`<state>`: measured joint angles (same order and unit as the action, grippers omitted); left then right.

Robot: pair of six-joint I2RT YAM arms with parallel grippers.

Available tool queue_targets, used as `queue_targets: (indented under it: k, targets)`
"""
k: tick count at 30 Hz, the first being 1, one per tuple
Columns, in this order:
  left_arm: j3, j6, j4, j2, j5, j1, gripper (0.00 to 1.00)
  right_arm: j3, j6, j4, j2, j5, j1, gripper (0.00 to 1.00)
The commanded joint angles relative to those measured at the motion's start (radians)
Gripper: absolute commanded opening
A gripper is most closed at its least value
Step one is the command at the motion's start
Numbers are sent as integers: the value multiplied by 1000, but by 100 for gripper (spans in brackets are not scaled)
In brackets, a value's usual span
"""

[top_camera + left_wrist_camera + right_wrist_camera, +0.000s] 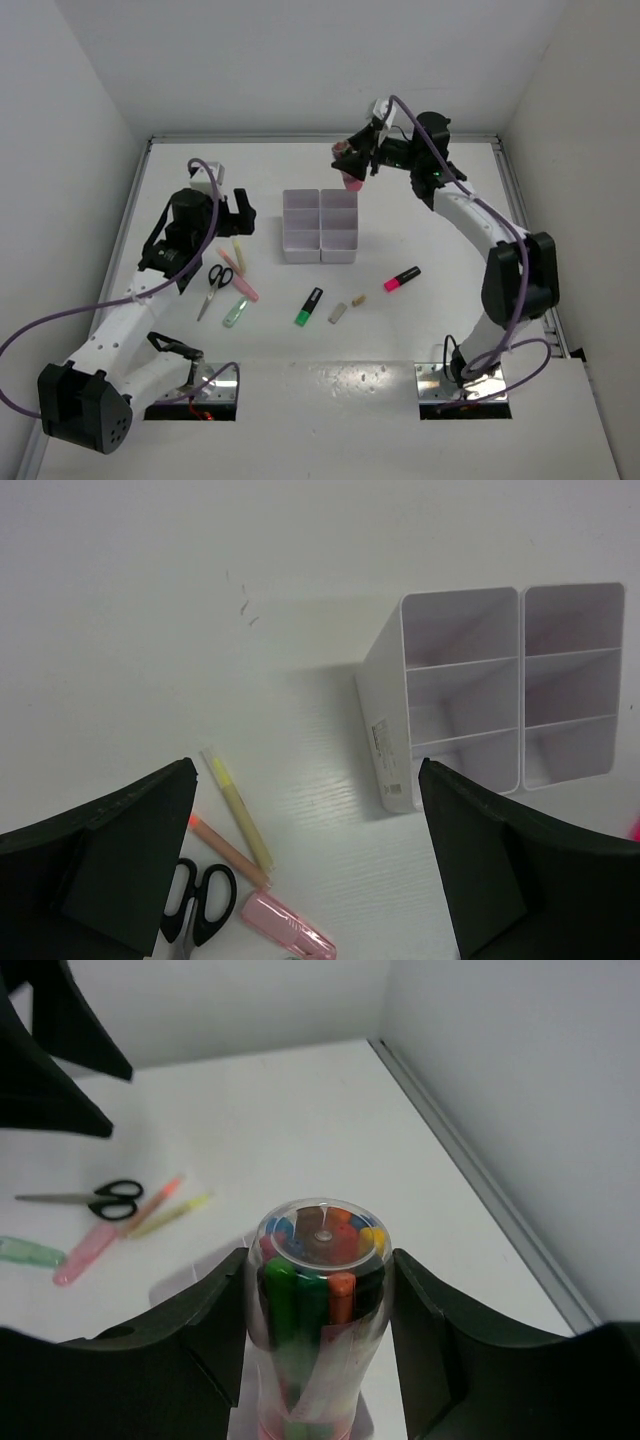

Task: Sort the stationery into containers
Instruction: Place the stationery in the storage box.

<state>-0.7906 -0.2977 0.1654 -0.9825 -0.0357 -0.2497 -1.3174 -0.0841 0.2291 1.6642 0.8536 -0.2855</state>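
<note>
Right jaws hold clear tube of coloured markers [320, 1260] by its sidewall, organiser [302, 256] beneath them. Likely light, rigid, slick: grip below cap. Left jaws wide, yellow pen [238, 810] below.

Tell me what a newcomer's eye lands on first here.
The right claw grips a clear tube of coloured pens by the far right corner of the white organiser at the middle of the table. Scissors, a green highlighter and a pink highlighter lie scattered nearer the arms.
</note>
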Motion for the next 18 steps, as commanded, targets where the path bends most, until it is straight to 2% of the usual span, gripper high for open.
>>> queue_targets:
  k: [1,2,3,5,6,10,18]
  targets:
    - [-39,8,-41,-12,23,-8,99,10,306,646,98,225,-1,0]
    - [-39,8,-41,-22,23,-8,99,10,430,744,171,225,8,0]
    - [-39,8,-41,-22,23,-8,99,0,496,944,211,239,20,0]
    - [-39,8,-41,-22,23,-8,99,-57,667,1079,325,252,32,0]
    - [-39,8,-41,-33,23,-8,99,-78,694,1108,351,265,32,0]
    - [-39,8,-41,-42,23,-8,99,-102,696,1109,407,309,32,0]
    - [-39,8,-41,-42,33,-8,99,-5,649,1145,451,340,42,0]
